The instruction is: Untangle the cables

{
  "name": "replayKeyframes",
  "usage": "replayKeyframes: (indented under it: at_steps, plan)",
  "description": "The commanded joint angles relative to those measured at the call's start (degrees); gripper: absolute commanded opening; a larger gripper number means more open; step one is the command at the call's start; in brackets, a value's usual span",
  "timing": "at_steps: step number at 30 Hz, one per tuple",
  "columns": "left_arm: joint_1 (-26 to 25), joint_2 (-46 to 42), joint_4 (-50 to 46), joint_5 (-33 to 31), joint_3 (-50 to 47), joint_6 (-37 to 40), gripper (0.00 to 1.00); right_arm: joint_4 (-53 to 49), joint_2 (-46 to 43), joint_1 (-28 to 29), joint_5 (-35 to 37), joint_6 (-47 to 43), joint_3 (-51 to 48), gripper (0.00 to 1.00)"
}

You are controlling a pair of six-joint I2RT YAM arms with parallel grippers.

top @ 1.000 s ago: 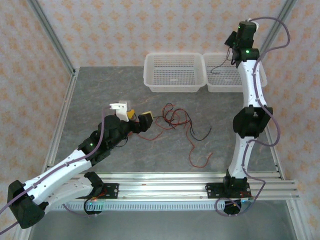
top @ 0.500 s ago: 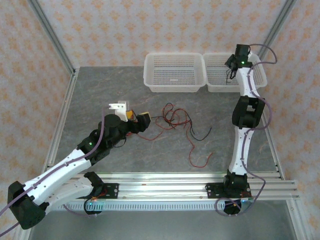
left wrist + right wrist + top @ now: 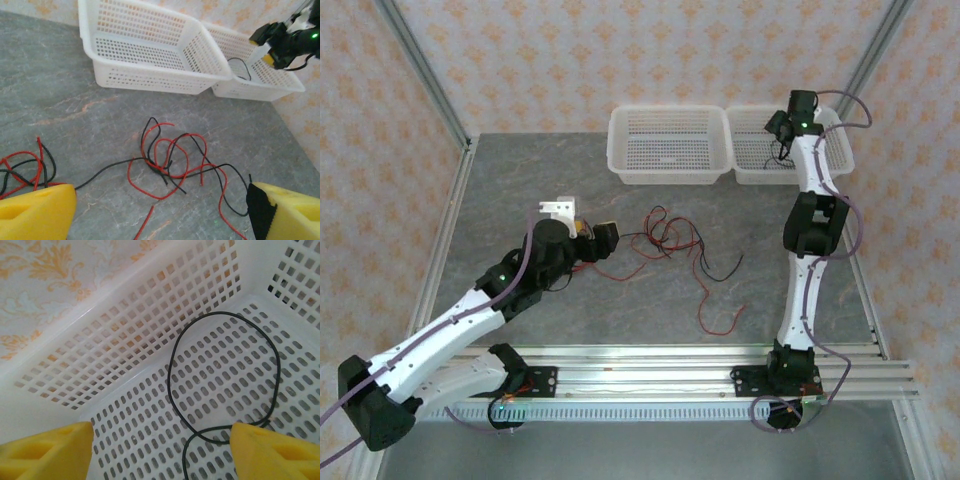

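Over the right-hand basket [image 3: 125, 340], my right gripper [image 3: 162, 445] hangs wide open and empty, one black cable [image 3: 169, 375] looped on the floor below. My left gripper [image 3: 160, 210] gapes empty too, and the tangled red and black cables [image 3: 159, 165] lie on the table [image 3: 75, 100] just ahead.

1. We see thin red and black cables [image 3: 668, 240] in a loose tangle at mid-frame of the top view, lying flat with strands crossing.
2. One red strand [image 3: 701, 310] trails down toward lower centre and curls.
3. A lone black cable [image 3: 169, 377] lies looped on the floor of a white basket [image 3: 125, 325].
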Motion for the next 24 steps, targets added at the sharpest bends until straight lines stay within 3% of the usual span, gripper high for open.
replayKeyframes:
  at_steps: [1, 7, 13, 20, 24]
  plan:
    - [0.3, 0.7, -3.5, 0.5, 2.3, -2.2, 0.88, -3.3, -8.7, 0.1, 2.1, -0.3, 0.3, 0.72]
    - [-1.7, 2.6, -5.3, 2.9, 2.9, -3.6, 0.84, -3.6, -20.0, 0.1, 1.8, 0.1, -9.9, 0.72]
    - [-8.1, 7.2, -6.0, 1.4, 4.1, -4.6, 0.84, 1.4, -36.7, 2.0, 2.4, -0.6, -30.0, 0.71]
    - [-15.5, 18.3, -5.7, -0.2, 7.8, -6.4, 0.82, 7.4, -57.6, 5.2, 0.9, -0.6, -54.9, 0.71]
    - [-17.9, 27.2, -3.4, -0.7, 11.5, -3.5, 0.8, 9.1, -68.4, 5.7, -0.8, 0.2, -66.9, 0.71]
